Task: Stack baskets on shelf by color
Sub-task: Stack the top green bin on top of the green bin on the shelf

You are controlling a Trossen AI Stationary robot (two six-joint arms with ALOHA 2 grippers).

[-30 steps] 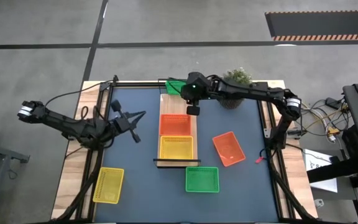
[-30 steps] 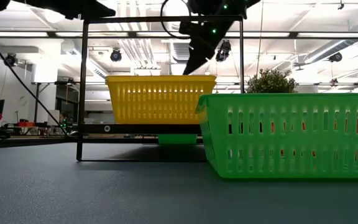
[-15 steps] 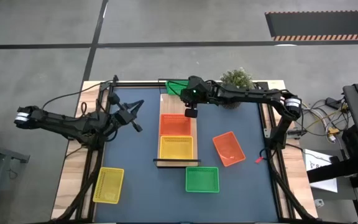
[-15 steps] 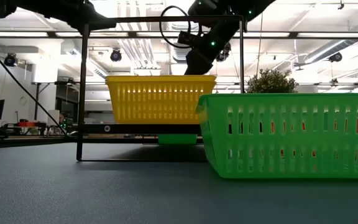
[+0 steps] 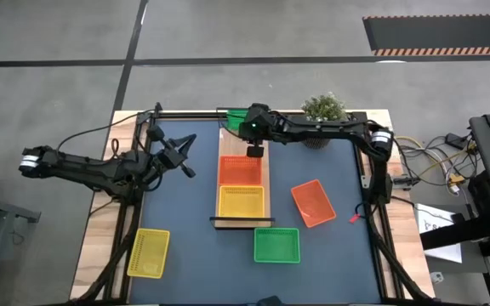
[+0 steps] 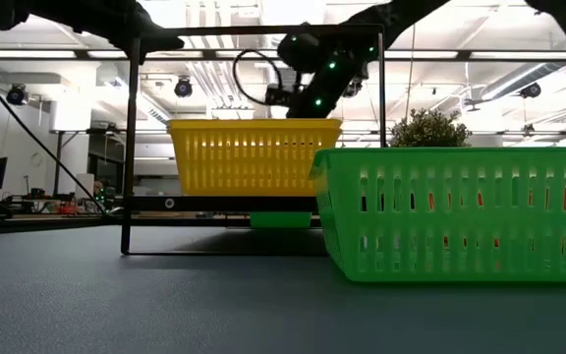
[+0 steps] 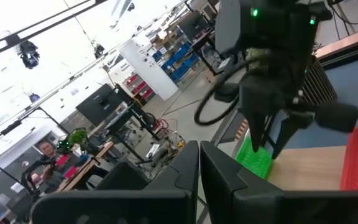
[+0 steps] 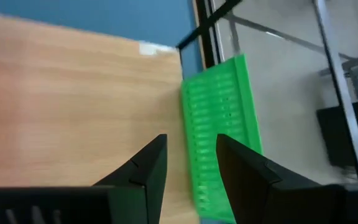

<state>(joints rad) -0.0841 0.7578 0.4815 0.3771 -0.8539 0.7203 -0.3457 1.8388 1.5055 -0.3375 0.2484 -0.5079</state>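
Observation:
The shelf (image 5: 225, 146) runs from far to near in the table's middle, with an orange basket (image 5: 240, 170) and a yellow basket (image 5: 242, 201) in front of it on its wooden board. A green basket (image 5: 237, 116) sits just past the shelf's far end; the right wrist view shows this green basket (image 8: 219, 137) beside the board's edge. My right gripper (image 5: 254, 151) hangs open over the bare far part of the board (image 8: 73, 106), slanting down, with nothing between its fingers (image 8: 148, 165). My left gripper (image 5: 184, 151) is shut and empty, raised over the table's left side.
Loose on the dark mat lie a yellow basket (image 5: 147, 252) at the near left, a green basket (image 5: 276, 245) just in front of the shelf, and an orange basket (image 5: 313, 202) to the shelf's right. A small potted plant (image 5: 321, 108) stands at the far edge.
My right gripper has come down toward the far end of the shelf and drifted a little toward the table's left. My left gripper has swung toward the far edge and rolled a little, staying shut. The baskets have not moved.

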